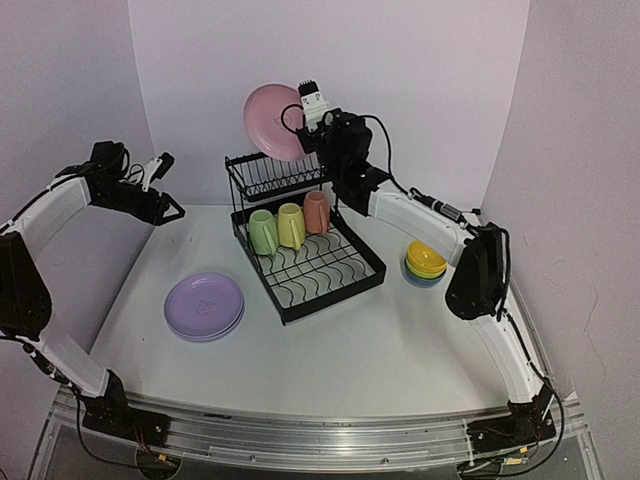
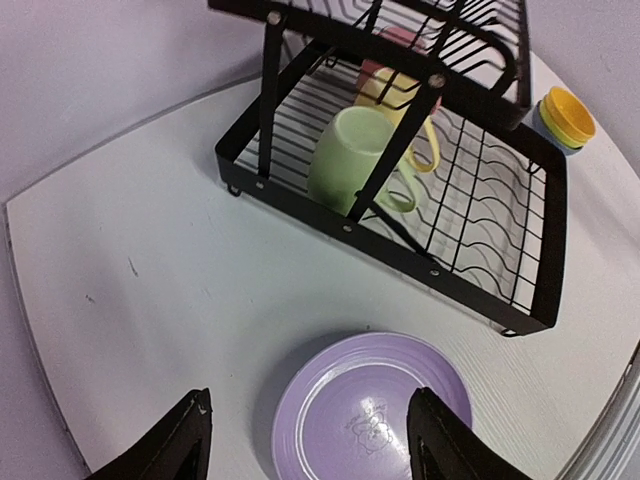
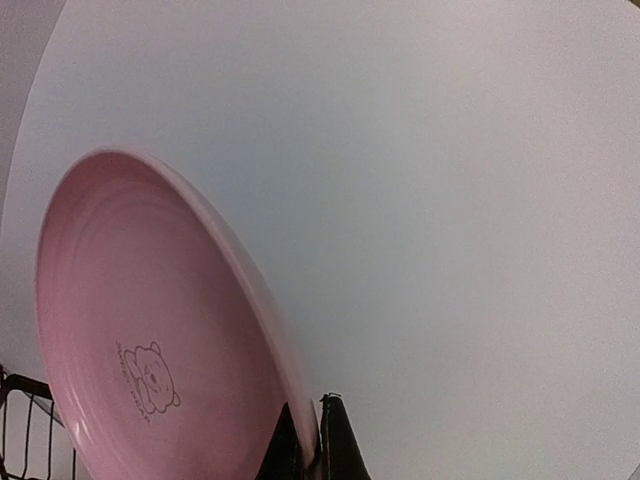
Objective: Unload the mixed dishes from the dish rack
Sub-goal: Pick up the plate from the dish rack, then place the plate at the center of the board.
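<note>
My right gripper (image 1: 303, 128) is shut on the rim of the pink plate (image 1: 272, 120) and holds it upright just above the upper shelf of the black dish rack (image 1: 330, 282). In the right wrist view the fingers (image 3: 312, 445) pinch the plate's edge (image 3: 150, 330). Light green (image 1: 263, 232), yellow (image 1: 291, 225) and pink (image 1: 317, 212) mugs stand in the rack's lower tray. The purple plate (image 1: 204, 305) lies on the table left of the rack, seemingly on top of another plate. My left gripper (image 1: 168, 190) is open and empty, high at the left, above the purple plate (image 2: 370, 410).
A stack of bowls with the yellow one on top (image 1: 426, 258) sits on the table right of the rack, beside the right arm. Purple walls close in at the back and both sides. The rack (image 2: 500, 290) and green mug (image 2: 350, 160) show in the left wrist view.
</note>
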Available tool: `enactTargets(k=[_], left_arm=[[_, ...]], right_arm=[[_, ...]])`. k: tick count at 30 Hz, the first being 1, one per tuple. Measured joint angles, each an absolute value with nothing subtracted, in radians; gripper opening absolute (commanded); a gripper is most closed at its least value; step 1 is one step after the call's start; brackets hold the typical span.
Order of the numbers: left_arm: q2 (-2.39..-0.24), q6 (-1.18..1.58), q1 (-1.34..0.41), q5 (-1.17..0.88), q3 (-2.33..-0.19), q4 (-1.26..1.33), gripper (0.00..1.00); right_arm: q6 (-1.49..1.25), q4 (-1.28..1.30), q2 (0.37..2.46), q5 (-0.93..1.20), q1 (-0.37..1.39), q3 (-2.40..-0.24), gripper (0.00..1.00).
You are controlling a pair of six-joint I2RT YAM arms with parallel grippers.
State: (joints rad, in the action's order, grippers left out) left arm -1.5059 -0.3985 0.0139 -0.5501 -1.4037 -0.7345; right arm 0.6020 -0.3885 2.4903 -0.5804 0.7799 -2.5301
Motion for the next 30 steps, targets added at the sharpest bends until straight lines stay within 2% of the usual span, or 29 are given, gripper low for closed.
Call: enactTargets(k=[7,11,16,24,27,30], left_arm=[[-1.373,-0.416,0.014,-0.712,-1.422,-0.647,0.89],[-1.246,-0.395,0.014,-0.801,-1.444,-0.527,0.94],[-1.192,-0.402,0.003,-0.893,-1.535,-0.489,0.93],[-1.272,-0.469,-0.138,-0.846,-1.617,-0.712,0.9],[-1.309,-0.504,-0.193,-0.772,-1.617,-0.799,0.84],[-1.333,-0.551,-0.222,-0.694,-1.617,-0.865,0.74]], right_arm=[[0.283,-0.046,2.285,-0.517,0.778,-2.447,0.0],[0.09,0.163,2.175,-0.417,0.783,-2.447,0.0],[-0.023,0.358,2.096,-0.295,0.831,-2.434,0.0],[-0.033,0.576,2.102,-0.178,0.959,-2.36,0.0],[-0.039,0.607,2.114,-0.149,0.988,-2.359,0.0],[-0.044,0.614,2.119,-0.129,1.001,-2.359,0.0]])
